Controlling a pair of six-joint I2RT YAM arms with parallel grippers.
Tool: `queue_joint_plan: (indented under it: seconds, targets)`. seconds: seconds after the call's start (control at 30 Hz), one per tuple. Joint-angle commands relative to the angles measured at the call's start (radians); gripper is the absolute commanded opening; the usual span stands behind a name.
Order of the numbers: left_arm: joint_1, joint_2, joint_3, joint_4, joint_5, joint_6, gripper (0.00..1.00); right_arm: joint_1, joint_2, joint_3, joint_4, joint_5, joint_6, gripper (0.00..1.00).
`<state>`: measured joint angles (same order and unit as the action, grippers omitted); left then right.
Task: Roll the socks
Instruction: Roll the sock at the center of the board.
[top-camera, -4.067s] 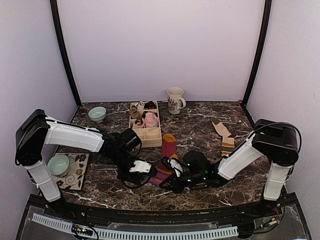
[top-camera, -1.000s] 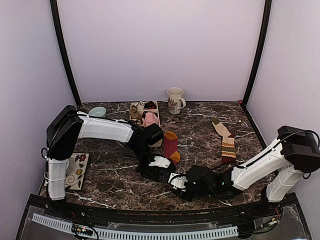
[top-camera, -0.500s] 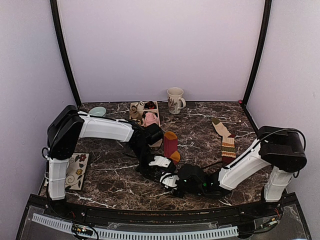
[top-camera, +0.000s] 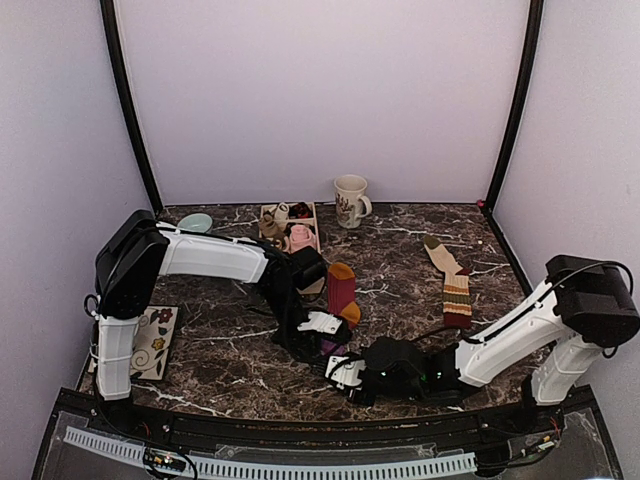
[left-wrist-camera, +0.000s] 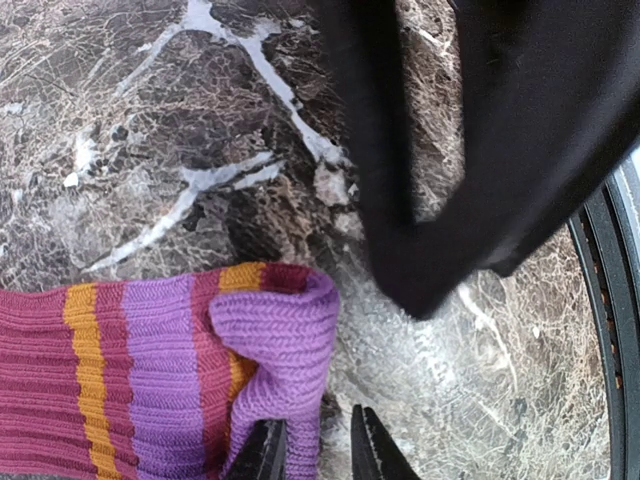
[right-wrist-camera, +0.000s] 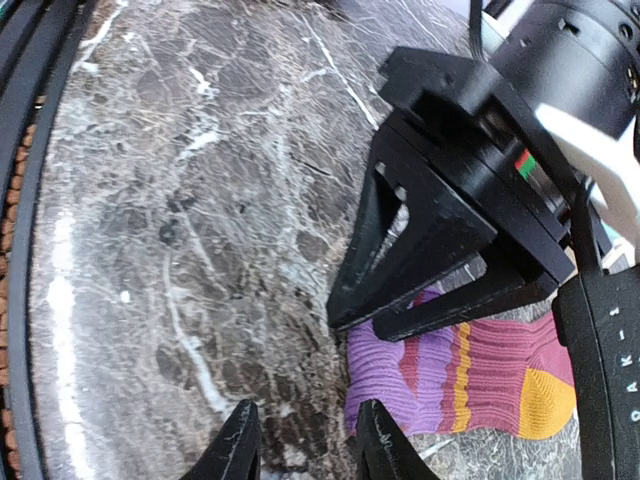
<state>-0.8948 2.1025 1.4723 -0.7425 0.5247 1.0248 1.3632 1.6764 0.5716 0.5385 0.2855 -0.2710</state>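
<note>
Purple ribbing fills the gap between my left fingertips (left-wrist-camera: 266, 452). It is the cuff of the striped sock (left-wrist-camera: 120, 390), doubled back on itself into a small fold. My left hand (top-camera: 325, 325) is drawn narrow on that edge. I read it as a pinch, because the knit runs right in between the fingers and the corner stands up off the marble table (top-camera: 220, 372) rather than lying flat. The hold makes sense to me: a roll needs a tight first turn, and the cuff is the end nearest me. The orange heel and maroon foot stretch away toward the far side.

My right hand (right-wrist-camera: 305, 450) hangs low just beside the cuff, facing the left fingers. Its own fingers are spread with only bare marble between them, so it grasps nothing. I judge it is placed there to pin or take over the fold as it turns, since one thin pinch on soft knit could slip or let the turn spring open.

The second striped sock (top-camera: 456, 295) lies flat and well apart on the right side of the table — untouched. By my reckoning the rolling has barely begun: one fold at one cuff, with the whole length left to wind.
</note>
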Motion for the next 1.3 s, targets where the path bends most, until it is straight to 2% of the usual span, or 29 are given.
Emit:
queue_joint_plan:
  seconds: [0.0,0.27,0.47,0.67,0.87,1.13,1.27]
  targets:
    - [-0.006,0.073,-0.031,-0.072,-0.051,-0.009,0.26,0.023,-0.023,0.017,-0.04,0.012,-0.022,0.33]
    - [-0.006,0.074,-0.034,-0.071,-0.043,-0.015,0.26,-0.057,0.094,0.069,0.096,-0.018,-0.074,0.29]
    - [-0.005,0.081,-0.024,-0.083,-0.045,-0.011,0.26,-0.067,0.154,0.1,0.129,-0.028,-0.11,0.3]
    - [-0.003,0.081,-0.027,-0.087,-0.047,-0.006,0.26,-0.086,0.182,0.069,0.148,-0.041,-0.066,0.31]
    - [0.002,0.084,-0.027,-0.093,-0.053,-0.002,0.26,-0.079,0.154,0.002,0.133,-0.044,0.002,0.31]
    - [0.008,0.084,-0.016,-0.092,-0.053,-0.005,0.26,-0.049,-0.016,-0.128,0.027,-0.007,0.085,0.31]
    - [0.01,0.086,-0.02,-0.092,-0.051,-0.003,0.27,-0.041,-0.074,-0.124,0.019,0.021,0.066,0.31]
